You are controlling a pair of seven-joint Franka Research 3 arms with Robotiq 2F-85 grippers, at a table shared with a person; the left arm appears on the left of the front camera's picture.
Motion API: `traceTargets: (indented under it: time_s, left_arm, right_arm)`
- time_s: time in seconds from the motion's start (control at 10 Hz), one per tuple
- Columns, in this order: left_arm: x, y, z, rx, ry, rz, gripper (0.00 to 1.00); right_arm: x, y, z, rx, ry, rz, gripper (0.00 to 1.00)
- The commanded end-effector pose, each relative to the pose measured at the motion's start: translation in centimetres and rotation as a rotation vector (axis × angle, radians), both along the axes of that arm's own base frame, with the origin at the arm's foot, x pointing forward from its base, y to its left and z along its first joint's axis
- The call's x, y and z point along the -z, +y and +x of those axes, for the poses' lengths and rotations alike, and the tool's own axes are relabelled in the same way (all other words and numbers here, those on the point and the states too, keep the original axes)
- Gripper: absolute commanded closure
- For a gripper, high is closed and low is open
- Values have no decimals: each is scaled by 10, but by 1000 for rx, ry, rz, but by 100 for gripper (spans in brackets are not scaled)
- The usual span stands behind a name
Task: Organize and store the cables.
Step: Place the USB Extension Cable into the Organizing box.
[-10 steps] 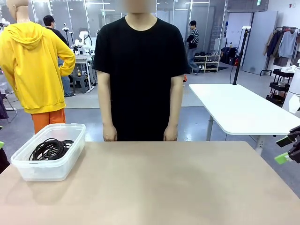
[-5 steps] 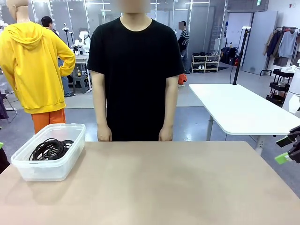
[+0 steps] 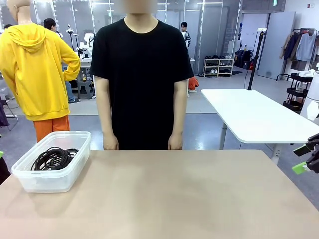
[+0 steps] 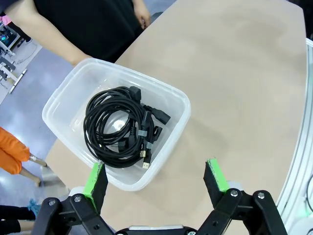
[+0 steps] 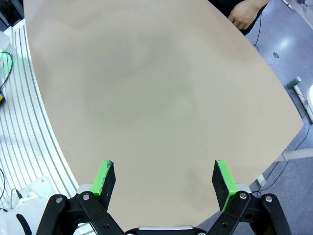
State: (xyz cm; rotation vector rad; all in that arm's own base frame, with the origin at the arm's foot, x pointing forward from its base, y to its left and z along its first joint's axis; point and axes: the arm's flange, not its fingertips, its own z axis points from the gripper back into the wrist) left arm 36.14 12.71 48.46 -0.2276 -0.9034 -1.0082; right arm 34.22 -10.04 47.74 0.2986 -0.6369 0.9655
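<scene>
Several black cables point(image 3: 54, 157) lie coiled together in a clear plastic tub point(image 3: 30, 182) at the table's left side. The left wrist view looks down on the same cables point(image 4: 120, 128) in the tub point(image 4: 176, 131), some with plugs and one bound by a grey tie. My left gripper point(image 4: 155, 178) hangs open above the tub's near edge with nothing between its fingers. My right gripper point(image 5: 163, 181) is open over the bare tabletop, and its green pads point(image 3: 300, 168) show at the right edge of the front view.
A person in a black T-shirt point(image 3: 141, 74) stands at the table's far edge with both hands hanging at the sides. One hand point(image 5: 247, 13) shows past the table's edge in the right wrist view. A white table point(image 3: 254, 117) stands behind at the right.
The person has shifted slightly to the left. Both grippers and the tub of cables have stayed where they were.
</scene>
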Motion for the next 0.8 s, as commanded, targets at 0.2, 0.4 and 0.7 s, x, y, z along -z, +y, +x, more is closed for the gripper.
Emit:
traceTargets:
  time_s: [0.2, 0.4, 0.7]
  left_arm:
    - [-3, -1, 1, -4, 7, -21, 0]
    - [-3, -1, 1, -4, 7, -21, 0]
    - [-3, -1, 1, -4, 7, -21, 0]
  right_arm:
    - [-1, 1, 0, 1, 0, 13, 0]
    - [-1, 1, 0, 1, 0, 13, 0]
    - [-1, 1, 0, 1, 0, 13, 0]
